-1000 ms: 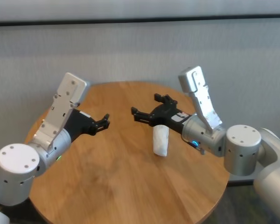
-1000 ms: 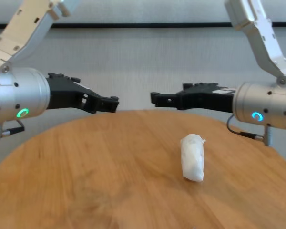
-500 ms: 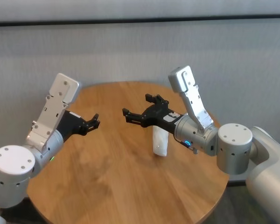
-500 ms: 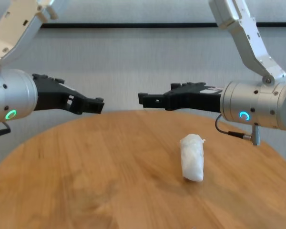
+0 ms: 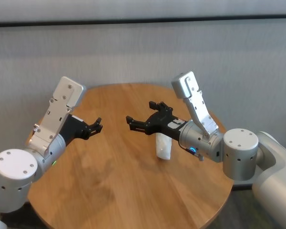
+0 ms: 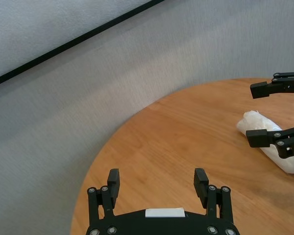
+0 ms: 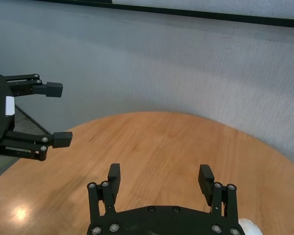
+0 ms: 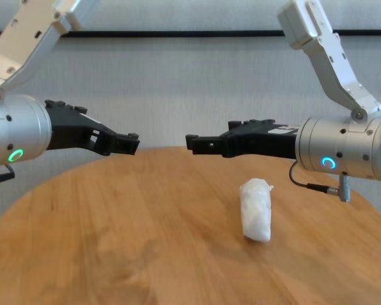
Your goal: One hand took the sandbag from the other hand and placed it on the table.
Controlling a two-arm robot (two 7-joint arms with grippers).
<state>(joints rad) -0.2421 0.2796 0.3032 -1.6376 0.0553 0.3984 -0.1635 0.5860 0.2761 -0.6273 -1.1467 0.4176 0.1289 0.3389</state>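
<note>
Item: sandbag (image 8: 256,209), lying free on the bench (image 8: 114,254) at four o'clock under our right gripper (image 5: 144,117), both jaws spread empty; we judge it soft, slippery, best pinched mid-body.

The lumpy white sandbag (image 8: 256,209) lies flat on the round wooden table (image 8: 114,241), untouched.
</note>
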